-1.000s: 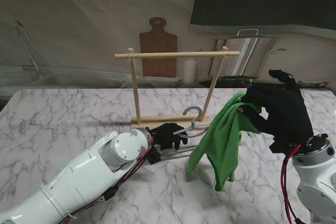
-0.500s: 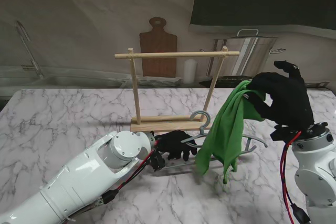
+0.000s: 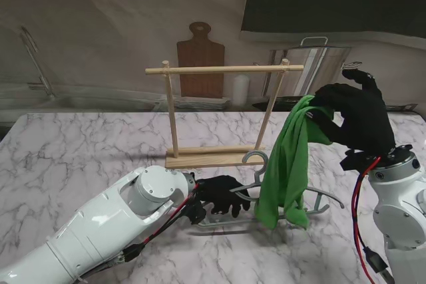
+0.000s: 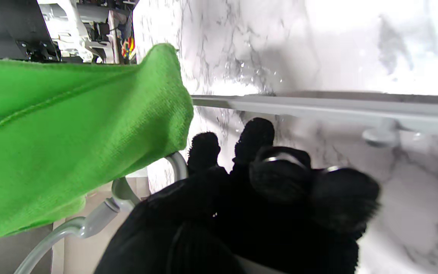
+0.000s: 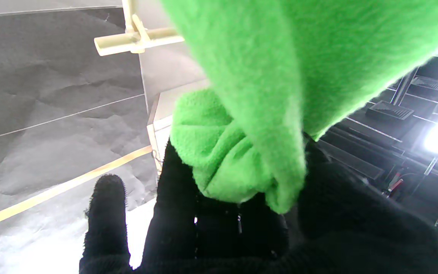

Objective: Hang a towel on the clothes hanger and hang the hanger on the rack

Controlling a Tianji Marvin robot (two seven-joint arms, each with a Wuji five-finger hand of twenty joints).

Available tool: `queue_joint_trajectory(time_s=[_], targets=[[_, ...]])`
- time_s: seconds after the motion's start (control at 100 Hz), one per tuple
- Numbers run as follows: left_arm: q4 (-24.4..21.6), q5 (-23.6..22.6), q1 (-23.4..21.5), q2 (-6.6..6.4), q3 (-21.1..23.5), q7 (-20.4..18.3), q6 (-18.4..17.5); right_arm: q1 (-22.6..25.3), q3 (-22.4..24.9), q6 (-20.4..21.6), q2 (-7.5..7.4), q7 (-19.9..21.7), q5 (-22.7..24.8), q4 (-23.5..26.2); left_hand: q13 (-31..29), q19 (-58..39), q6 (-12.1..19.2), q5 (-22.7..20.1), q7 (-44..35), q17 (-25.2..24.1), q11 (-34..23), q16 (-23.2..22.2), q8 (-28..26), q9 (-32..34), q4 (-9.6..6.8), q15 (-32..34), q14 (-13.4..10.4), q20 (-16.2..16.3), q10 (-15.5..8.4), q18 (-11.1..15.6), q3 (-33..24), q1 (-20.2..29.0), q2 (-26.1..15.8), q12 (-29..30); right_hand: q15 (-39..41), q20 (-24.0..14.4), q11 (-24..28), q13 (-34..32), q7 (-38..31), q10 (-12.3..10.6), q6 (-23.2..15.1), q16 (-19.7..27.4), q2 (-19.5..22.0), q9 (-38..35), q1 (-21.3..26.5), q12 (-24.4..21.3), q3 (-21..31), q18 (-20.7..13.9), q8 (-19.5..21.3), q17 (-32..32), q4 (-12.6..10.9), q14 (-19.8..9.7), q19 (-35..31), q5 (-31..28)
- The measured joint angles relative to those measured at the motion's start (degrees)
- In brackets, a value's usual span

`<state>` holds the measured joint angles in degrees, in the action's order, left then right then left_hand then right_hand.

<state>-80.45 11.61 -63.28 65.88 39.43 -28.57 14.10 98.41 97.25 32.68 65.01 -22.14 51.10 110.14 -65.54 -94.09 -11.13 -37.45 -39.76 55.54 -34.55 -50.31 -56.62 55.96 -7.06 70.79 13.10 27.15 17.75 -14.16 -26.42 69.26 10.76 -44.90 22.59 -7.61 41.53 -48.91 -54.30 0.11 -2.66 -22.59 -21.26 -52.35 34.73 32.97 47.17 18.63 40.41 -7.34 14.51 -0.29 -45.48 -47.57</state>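
Note:
A green towel (image 3: 287, 164) hangs from my right hand (image 3: 353, 123), which is raised at the right and shut on the towel's top (image 5: 238, 167). The towel's lower end drapes over the grey clothes hanger (image 3: 266, 205) just above the marble table. My left hand (image 3: 223, 194) is shut on the hanger near its hook (image 3: 255, 157), holding it low, close to the table. In the left wrist view the towel (image 4: 70, 129) hangs beside my black fingers (image 4: 257, 137) and the hanger's bar (image 4: 318, 108). The wooden rack (image 3: 219, 114) stands just beyond the hanger.
A wooden cutting board (image 3: 200, 61), a white cylinder (image 3: 240, 90) and a steel pot (image 3: 316, 71) stand along the back wall behind the rack. A tap (image 3: 36, 64) is at the far left. The table's far edge (image 3: 86, 114) runs behind the rack.
My right hand rose and swung right with the towel, whose lower end now lies across the hanger. My left hand drew the hanger nearer to me.

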Motion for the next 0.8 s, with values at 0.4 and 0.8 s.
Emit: queue_joint_trajectory(time_s=[0.4, 0.8], targets=[[0.2, 4.4, -0.2, -0.08, 0.4, -2.2, 1.4, -1.1, -0.3, 1.6, 0.04, 0.2, -1.1, -1.9, 0.0, 0.0, -0.6, -0.1, 0.5, 0.0, 0.2, 0.0, 0.0, 0.0, 0.37, 0.0, 0.0, 0.0, 0.3, 0.0, -0.6, 0.0, 0.2, -0.1, 0.0, 0.0, 0.0, 0.0, 0.0, -0.1, -0.1, 0.0, 0.0, 0.0, 0.0, 0.0, 0.0, 0.0, 0.0, -0.2, 0.0, -0.2, 0.0, 0.0], [-1.7, 7.7, -3.6, -0.54, 4.6, -4.0, 2.7, 2.8, 0.8, 2.6, 0.02, -3.9, 2.2, -3.6, 0.0, 0.0, -1.2, -0.1, 0.6, -0.1, 0.5, 0.0, 0.0, -0.1, 0.82, 0.0, 0.0, 0.1, 0.6, 0.0, -1.2, 0.0, 0.3, -0.6, 0.0, 0.0, 0.0, 0.0, 0.0, -0.1, -0.1, 0.0, 0.0, 0.0, 0.0, 0.0, 0.0, 0.0, 0.0, -0.3, 0.0, -0.2, 0.1, 0.0]])
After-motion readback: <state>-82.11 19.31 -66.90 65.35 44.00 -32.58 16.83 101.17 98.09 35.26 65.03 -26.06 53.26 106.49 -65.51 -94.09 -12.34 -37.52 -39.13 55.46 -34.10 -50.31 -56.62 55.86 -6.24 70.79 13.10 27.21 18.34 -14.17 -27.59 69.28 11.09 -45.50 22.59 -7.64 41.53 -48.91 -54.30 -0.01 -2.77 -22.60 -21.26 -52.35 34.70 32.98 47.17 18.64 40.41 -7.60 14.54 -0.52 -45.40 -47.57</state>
